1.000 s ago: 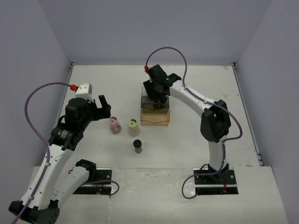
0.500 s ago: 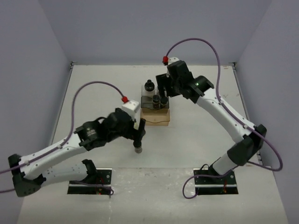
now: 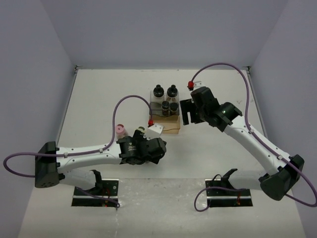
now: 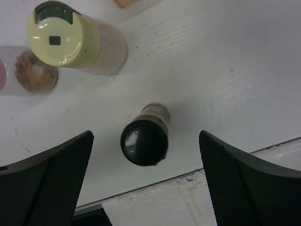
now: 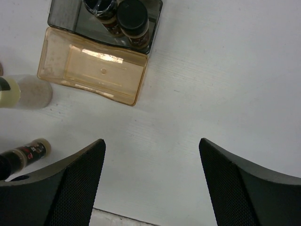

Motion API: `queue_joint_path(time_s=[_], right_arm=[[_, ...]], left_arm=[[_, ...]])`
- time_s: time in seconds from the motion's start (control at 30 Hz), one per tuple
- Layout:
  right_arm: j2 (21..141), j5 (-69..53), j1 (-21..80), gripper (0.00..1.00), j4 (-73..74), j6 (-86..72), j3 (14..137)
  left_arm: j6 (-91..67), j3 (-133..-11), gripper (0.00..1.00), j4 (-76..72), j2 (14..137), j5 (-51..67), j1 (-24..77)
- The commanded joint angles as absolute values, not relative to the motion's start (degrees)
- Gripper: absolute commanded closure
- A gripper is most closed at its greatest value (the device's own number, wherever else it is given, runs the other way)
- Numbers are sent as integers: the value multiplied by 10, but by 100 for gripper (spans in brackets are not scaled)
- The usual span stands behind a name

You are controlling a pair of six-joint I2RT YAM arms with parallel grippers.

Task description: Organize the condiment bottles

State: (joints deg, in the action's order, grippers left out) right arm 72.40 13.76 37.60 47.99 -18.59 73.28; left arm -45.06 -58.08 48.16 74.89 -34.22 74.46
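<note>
**On the rack, four jars; on the table, three more**

Near the table's middle, the stepped rack [image 3: 171, 130] holds four black-capped jars: a back pair [image 3: 158, 90] and a middle pair [image 3: 174, 106]. Its tan front tier [image 5: 101, 70] holds nothing. Three jars stand loose on the table, nearer the arms and to the rack's left: the pink-capped jar [image 3: 120, 130], the yellow-green-capped jar [image 4: 63, 37] and a fifth black-capped jar [image 4: 144, 141]. That makes seven in all, so the job looks a little over half done. The left gripper [image 4: 146, 149] hangs directly over the fifth black-capped jar, jaws spread wide to either side and touching nothing. The right gripper [image 5: 151, 146] hovers beside the rack, jaws apart and empty.
</note>
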Motion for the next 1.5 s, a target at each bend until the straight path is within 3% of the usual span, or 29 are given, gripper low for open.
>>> queue_joint_path(time_s=[0.0, 0.27, 0.37, 0.4, 0.5, 0.67, 0.97, 1.2, 1.47], right_arm=[[719, 125, 378, 18, 450, -199, 727], [728, 115, 378, 18, 442, -197, 718], [728, 113, 378, 18, 442, -195, 715], [728, 114, 378, 18, 442, -195, 715], [728, 116, 378, 18, 443, -194, 714], [724, 118, 378, 18, 442, -192, 713], [700, 146, 378, 18, 446, -197, 711], [618, 160, 377, 13, 435, -219, 668], [585, 144, 378, 12, 425, -222, 638]], left_arm=[[-438, -537, 6, 411, 737, -309, 703], [-427, -506, 24, 367, 729, -282, 695], [-423, -505, 40, 357, 732, -277, 694], [-420, -506, 57, 357, 737, -274, 694], [-420, -510, 77, 362, 744, -266, 694], [-425, -526, 100, 390, 736, -272, 695], [-374, -690, 100, 407, 727, -357, 662], [-295, -826, 100, 352, 804, -273, 480], [-280, -900, 100, 313, 908, -164, 369]])
